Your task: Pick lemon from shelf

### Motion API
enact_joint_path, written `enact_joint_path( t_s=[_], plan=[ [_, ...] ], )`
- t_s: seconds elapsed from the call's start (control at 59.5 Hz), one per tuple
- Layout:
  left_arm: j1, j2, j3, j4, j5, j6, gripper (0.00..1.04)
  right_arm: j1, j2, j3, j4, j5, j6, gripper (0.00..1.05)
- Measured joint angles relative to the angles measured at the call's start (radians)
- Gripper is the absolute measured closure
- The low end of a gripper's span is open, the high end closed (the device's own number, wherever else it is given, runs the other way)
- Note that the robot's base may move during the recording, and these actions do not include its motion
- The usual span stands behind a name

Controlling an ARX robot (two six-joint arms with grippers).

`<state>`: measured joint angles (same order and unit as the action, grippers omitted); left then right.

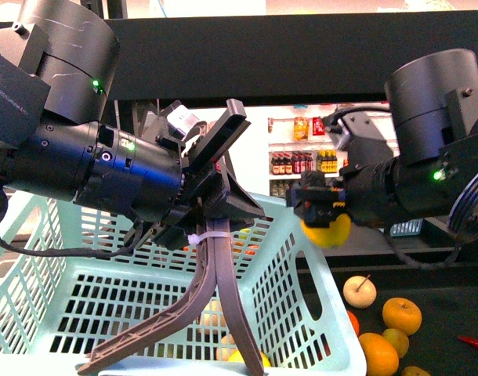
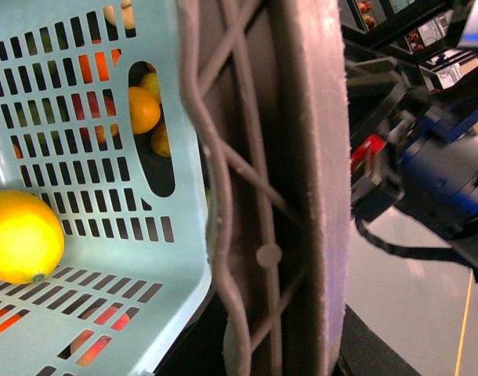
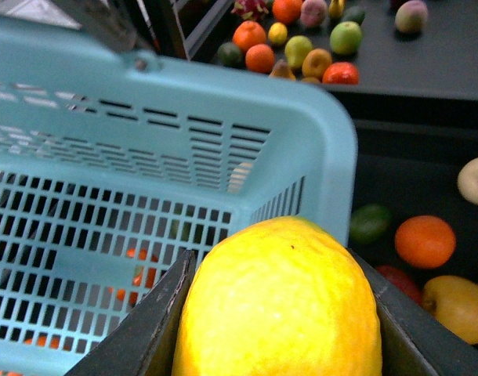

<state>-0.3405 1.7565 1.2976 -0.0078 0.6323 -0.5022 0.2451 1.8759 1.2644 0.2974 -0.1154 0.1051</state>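
Probably a shop: bottle-stocked shelves (image 1: 302,163) behind, plastic basket (image 1: 341,356), loose fruit (image 1: 401,315) displayed.

Yellow lemon against black and turquoise.
The lemon (image 1: 327,229), right of centre in the front view, is bright yellow, plain-skinned. The basket (image 1: 302,313) at the lower left is pale turquoise, patterned with rows of slots; its handle (image 1: 223,290) is grey-brown. The shelf (image 1: 317,55) across the top is black. At the lower right lie oranges (image 1: 401,315), a cream fruit (image 1: 360,291) and a red sliver (image 1: 474,343).
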Motion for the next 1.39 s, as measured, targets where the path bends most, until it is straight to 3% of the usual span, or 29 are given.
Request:
enact_joint_path(
  t_s=[0.202,0.504,0.588,0.857,1.025,1.16,1.244,1.395],
  plan=[
    [0.001,0.0,0.0,0.0,-0.002,0.0,0.91,0.05,0.016,-0.02,0.007,0.021,-0.013,0.54],
    [0.001,0.0,0.0,0.0,0.0,0.001,0.91,0.063,0.014,-0.046,0.028,-0.005,-0.006,0.11],
    [0.001,0.0,0.0,0.0,-0.001,-0.005,0.91,0.043,-0.001,-0.057,0.032,0.035,-0.012,0.01],
    [0.001,0.0,0.0,0.0,-0.001,-0.005,0.91,-0.098,-0.296,-0.266,0.184,0.15,-0.044,0.02],
    [0.0,0.0,0.0,0.0,0.001,-0.004,0.91,-0.147,-0.586,-0.518,0.173,0.217,-0.079,0.02],
    [0.0,0.0,0.0,0.0,0.0,-0.006,0.91,-0.175,-0.903,-0.74,0.062,0.29,-0.095,0.03],
    [0.0,0.0,0.0,0.0,0.0,-0.005,0.91,-0.228,-1.108,-0.827,-0.035,0.157,-0.098,0.16],
    [0.0,0.0,0.0,0.0,0.0,-0.006,0.91,-0.241,-1.48,-0.962,-0.273,0.117,-0.099,0.41]
  ],
)
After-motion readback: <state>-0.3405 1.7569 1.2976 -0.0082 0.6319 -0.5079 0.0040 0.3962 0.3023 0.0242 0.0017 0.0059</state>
